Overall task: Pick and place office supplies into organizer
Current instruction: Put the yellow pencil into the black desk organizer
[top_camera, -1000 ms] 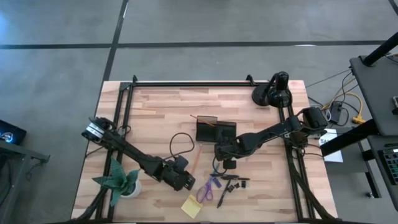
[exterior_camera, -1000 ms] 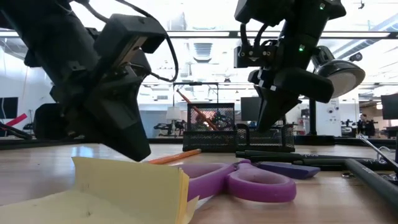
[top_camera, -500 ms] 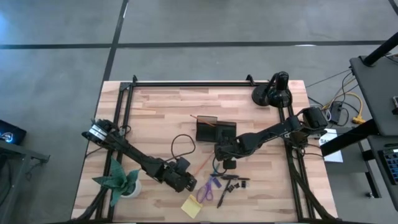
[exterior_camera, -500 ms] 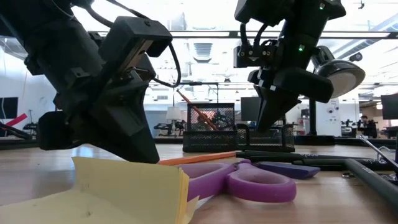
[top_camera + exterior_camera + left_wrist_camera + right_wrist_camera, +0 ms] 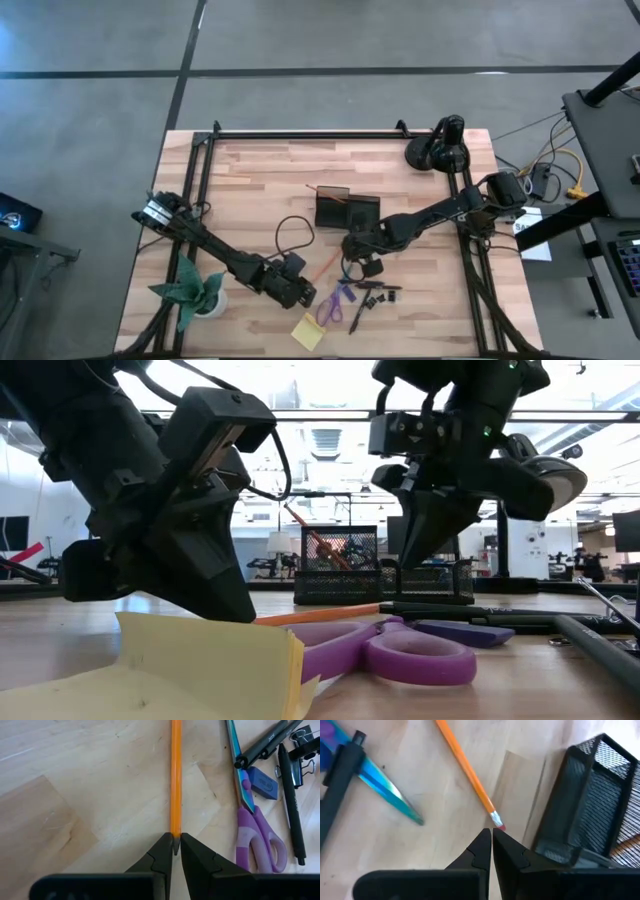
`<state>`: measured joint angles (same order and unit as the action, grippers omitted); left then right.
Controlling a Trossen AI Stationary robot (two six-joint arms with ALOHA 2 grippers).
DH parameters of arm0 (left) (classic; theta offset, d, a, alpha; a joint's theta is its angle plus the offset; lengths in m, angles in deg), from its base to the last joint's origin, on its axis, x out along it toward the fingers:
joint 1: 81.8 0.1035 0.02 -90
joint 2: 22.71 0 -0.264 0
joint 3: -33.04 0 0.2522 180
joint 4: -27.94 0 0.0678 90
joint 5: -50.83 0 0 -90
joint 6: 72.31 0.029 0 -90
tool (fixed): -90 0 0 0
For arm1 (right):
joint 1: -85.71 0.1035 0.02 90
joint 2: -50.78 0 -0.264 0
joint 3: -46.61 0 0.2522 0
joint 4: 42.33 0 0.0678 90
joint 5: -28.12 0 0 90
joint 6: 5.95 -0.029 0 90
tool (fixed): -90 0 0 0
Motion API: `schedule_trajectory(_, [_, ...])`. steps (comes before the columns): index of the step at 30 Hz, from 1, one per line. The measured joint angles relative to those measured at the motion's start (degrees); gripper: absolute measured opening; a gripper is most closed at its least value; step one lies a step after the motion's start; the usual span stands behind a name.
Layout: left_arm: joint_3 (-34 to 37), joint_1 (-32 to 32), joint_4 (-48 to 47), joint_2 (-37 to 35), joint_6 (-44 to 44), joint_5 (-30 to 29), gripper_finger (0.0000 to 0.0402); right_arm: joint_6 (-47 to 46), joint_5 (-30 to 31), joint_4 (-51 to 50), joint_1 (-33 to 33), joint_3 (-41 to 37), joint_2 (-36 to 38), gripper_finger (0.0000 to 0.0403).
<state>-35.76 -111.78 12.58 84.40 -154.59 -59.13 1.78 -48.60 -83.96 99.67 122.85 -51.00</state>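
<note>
pencil (image 5: 175, 775) tip pinched, visible between left gripper (image 5: 175, 851) fingers.

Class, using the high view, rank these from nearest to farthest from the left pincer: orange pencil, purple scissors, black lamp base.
1. Orange pencil: its tip sits between the left pincer's fingers.
2. Purple scissors: just beside the pincer, near the table's front edge.
3. Black lamp base: far corner on the right arm's side.
</note>
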Motion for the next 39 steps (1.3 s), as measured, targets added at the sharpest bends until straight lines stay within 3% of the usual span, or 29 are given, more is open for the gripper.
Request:
schedule_trajectory(26, [1.0, 0.0, -0.1, 0.1, 0.1, 2.5, 0.0024, 4.5, -4.8, 3.0, -2.7, 0.0, -0.9, 0.0011])
schedule_trajectory(39, [1.0, 0.0, -0.1, 0.1, 0.1, 2.6, 0.0024, 13.7, -5.5, 8.7, -3.7, -1.0, -2.5, 0.0092])
